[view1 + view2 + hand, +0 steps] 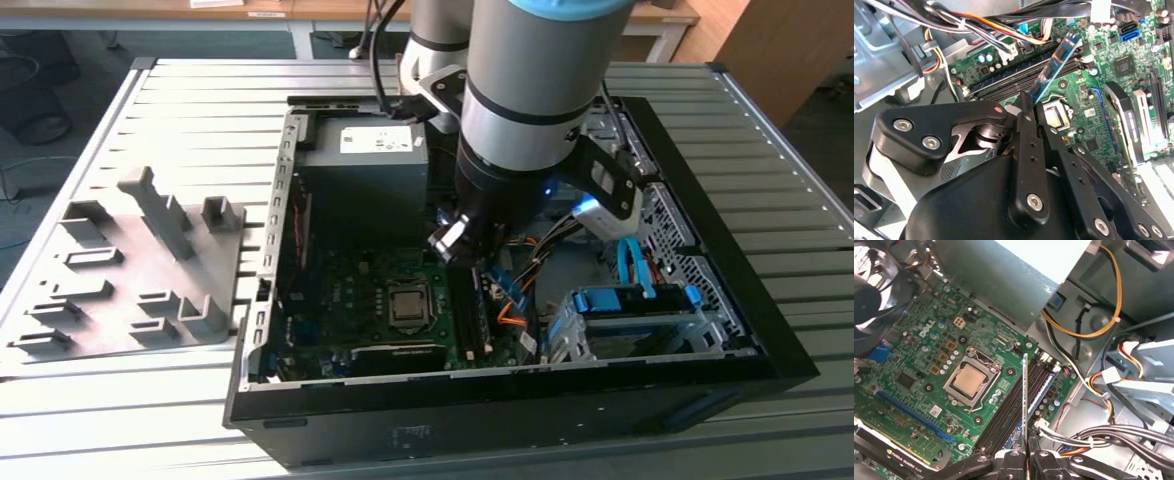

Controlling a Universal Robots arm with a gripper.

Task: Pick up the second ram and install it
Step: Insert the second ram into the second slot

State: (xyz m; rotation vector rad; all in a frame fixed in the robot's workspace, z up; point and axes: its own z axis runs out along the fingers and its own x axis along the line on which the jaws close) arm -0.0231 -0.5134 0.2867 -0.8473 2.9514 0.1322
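The tool [1025, 457] is gripping the ram [1025, 400] between its closed fingers. In the first wrist view the stick is showing edge-on as a thin line running out from the fingertips. In the second wrist view the ram is reaching forward from the tool with its chip face turned partly to the camera. Pickup is therefore looking done. The stick is hanging over the slots [1006, 410] beside the socket [970, 381] on the board [914, 370]. In both wrist views its line is crossing the slots at an angle rather than lying along one, so I am judging it unseated and not yet lined up. Whether its far edge is touching the board I cannot tell. Whether a first stick is already sitting in a neighbouring slot I cannot tell either. In the exterior view the arm is reaching down into the open case [747, 340], with the tool near the middle of the board. Cables [1104, 310] are running just beside the slots, on the drive-bay side. The tray [94, 300] is lying on the counter [200, 90] at the exterior view's left, right beside the case. Left to do, by my reading: lining up, lowering and pressing home.
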